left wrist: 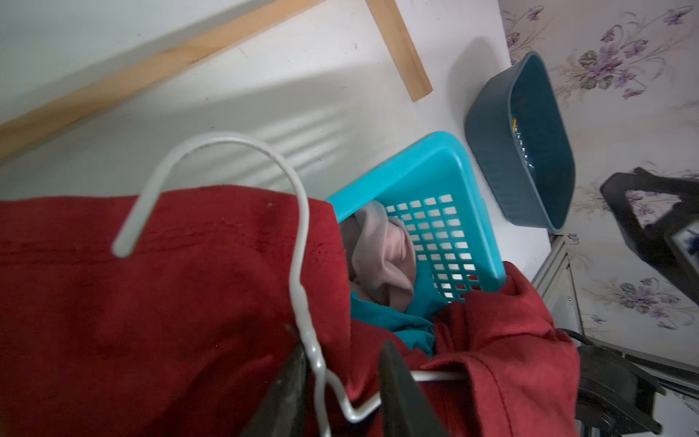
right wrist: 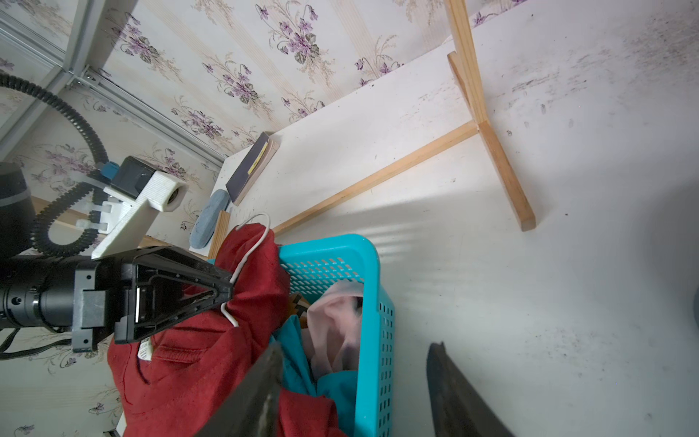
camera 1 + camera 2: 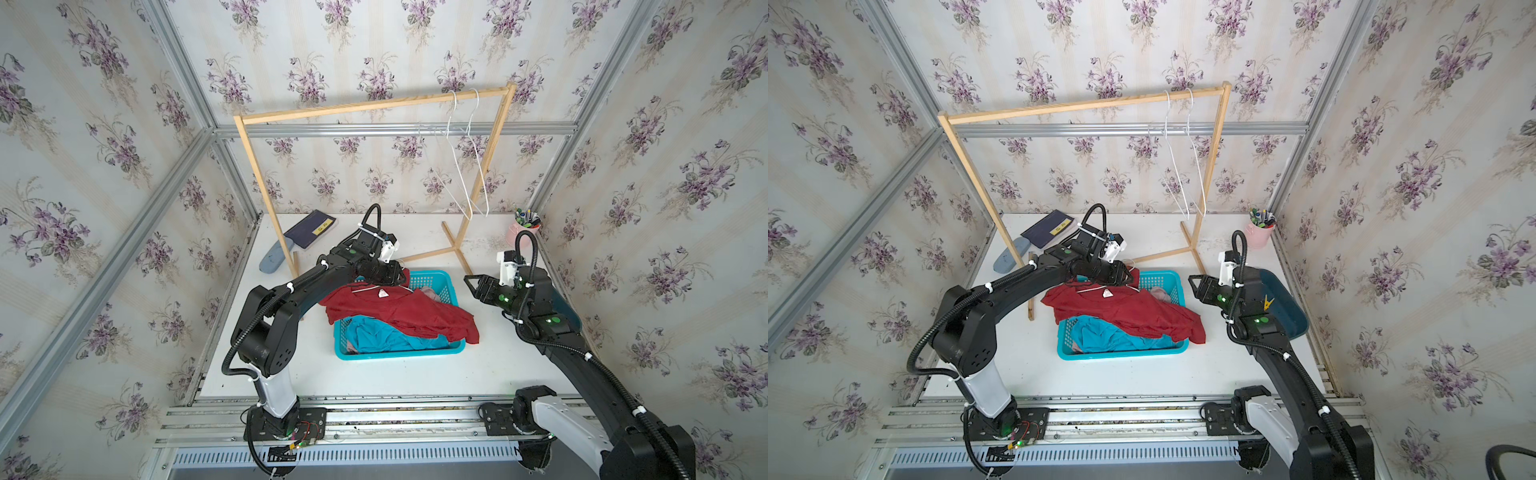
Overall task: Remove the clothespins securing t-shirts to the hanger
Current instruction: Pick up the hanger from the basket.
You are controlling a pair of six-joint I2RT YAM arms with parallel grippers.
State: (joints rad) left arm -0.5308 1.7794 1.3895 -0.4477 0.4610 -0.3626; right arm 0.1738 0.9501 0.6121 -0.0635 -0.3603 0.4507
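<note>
A dark red t-shirt (image 3: 399, 311) with a white neck label lies draped over a turquoise basket (image 3: 399, 355), still on a white wire hanger (image 1: 227, 140). Under it lie a turquoise t-shirt (image 3: 386, 336) and a pink t-shirt (image 1: 382, 257). My left gripper (image 1: 339, 336) is at the shirt's collar, closing on the hanger's twisted neck (image 2: 229, 289). My right gripper (image 3: 471, 286) hovers open and empty just right of the basket (image 2: 355, 348). One yellow clothespin (image 3: 1268, 302) lies in the dark teal bin (image 3: 1287, 307). I see no clothespin on the red shirt.
A wooden rack (image 3: 374, 106) spans the back of the table, with two bare white hangers (image 3: 461, 166) at its right end and its foot just behind the basket. A pink cup of pens (image 3: 524, 230), a dark book (image 3: 311, 228) and a grey-blue object (image 3: 272, 257) sit at the back.
</note>
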